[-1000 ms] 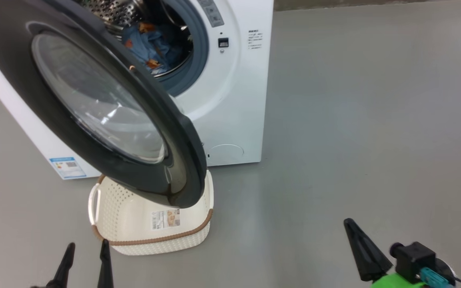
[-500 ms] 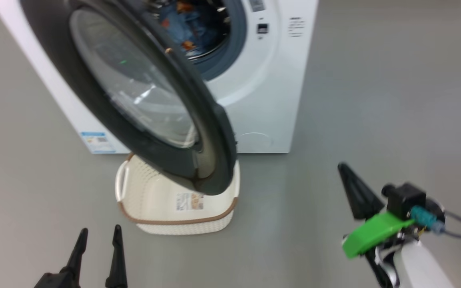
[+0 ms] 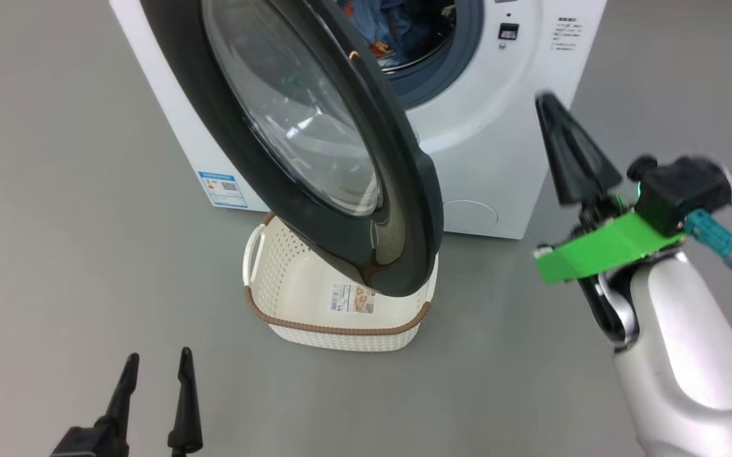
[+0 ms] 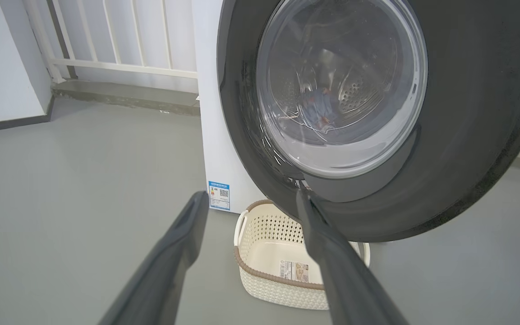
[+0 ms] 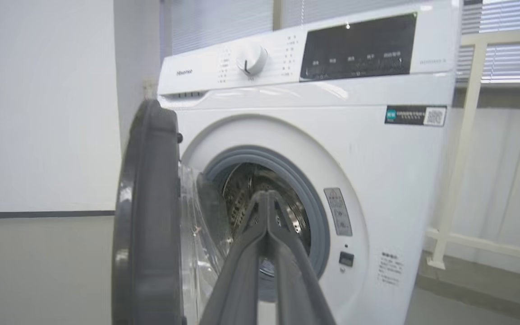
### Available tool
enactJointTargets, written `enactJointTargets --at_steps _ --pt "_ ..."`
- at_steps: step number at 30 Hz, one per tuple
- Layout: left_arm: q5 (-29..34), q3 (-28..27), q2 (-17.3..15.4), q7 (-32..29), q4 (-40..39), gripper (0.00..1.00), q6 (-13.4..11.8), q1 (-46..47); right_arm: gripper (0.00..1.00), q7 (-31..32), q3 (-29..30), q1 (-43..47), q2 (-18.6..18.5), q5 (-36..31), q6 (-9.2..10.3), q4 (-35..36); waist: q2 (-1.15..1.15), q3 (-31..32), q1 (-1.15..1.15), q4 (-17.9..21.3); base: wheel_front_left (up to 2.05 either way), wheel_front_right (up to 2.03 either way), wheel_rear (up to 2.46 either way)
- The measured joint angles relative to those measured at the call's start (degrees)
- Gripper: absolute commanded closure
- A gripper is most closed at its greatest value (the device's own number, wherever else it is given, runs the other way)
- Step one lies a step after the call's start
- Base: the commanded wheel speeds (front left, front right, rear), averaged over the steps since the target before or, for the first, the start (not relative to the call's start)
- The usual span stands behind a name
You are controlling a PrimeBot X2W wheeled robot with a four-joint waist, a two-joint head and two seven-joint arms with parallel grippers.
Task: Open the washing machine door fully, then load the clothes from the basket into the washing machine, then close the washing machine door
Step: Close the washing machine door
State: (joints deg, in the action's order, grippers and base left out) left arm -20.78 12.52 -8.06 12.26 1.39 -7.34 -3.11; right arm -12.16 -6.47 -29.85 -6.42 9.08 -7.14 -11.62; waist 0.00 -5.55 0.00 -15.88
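The washing machine (image 3: 499,139) stands with the washing machine door (image 3: 213,127) swung wide open, black rim and glass bowl facing me. The clothes (image 3: 397,25), blue with orange prints, lie inside the drum. Below the door sits the basket (image 3: 340,330), holding only its label sticker. My left gripper (image 3: 157,377) hovers open high above the floor, short of the basket (image 4: 282,282), holding nothing. My right gripper (image 3: 548,105) is shut and empty, raised right of the door. In the right wrist view its tips (image 5: 265,195) point at the drum opening, with the door (image 5: 147,216) seen edge-on at left.
Grey floor lies all around the machine. A white railing (image 4: 106,63) runs along the wall behind it and continues at the right (image 5: 467,158). The door's lower rim (image 4: 422,216) overhangs the back of the basket. A blue energy sticker (image 3: 223,188) marks the machine's lower front.
The head camera has shifted, so machine and basket sit further right. My right arm has risen and moved forward to the machine's front, still shut. The left gripper has moved slightly.
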Motion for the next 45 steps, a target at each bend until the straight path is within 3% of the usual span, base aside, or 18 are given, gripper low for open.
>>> enactJointTargets --at_steps 7,13,18,31,45 --pt "0.02 -0.25 -0.45 0.43 -0.4 0.0 -0.05 0.43 1.0 4.08 -7.82 -4.32 0.74 0.57 0.0 14.29 0.0 -0.49 0.0 -1.34 0.0 0.0 0.0" --pt "0.02 -0.23 -0.47 0.48 -0.76 0.0 -0.51 1.24 1.0 11.58 -17.64 -3.43 1.54 4.31 0.0 19.16 0.0 -1.26 0.0 -1.99 0.0 0.0 0.0" --pt "0.01 -0.2 -0.37 0.53 -0.8 0.0 -0.51 1.59 1.0 14.63 -20.94 -0.74 1.65 6.23 0.0 14.05 0.0 -1.96 0.0 -2.39 0.0 0.0 0.0" --pt "0.01 0.22 0.08 1.34 -0.43 0.0 -0.49 3.26 1.0 11.99 -20.76 -4.11 1.62 8.27 0.0 -2.31 0.0 -3.47 0.0 -2.9 0.0 0.0 0.0" --pt "0.0 0.46 0.54 1.55 0.0 0.0 -0.46 3.71 1.0 9.96 -18.62 -6.89 1.51 8.25 -0.01 -7.69 0.0 -4.89 0.0 -2.97 0.0 0.0 0.0"
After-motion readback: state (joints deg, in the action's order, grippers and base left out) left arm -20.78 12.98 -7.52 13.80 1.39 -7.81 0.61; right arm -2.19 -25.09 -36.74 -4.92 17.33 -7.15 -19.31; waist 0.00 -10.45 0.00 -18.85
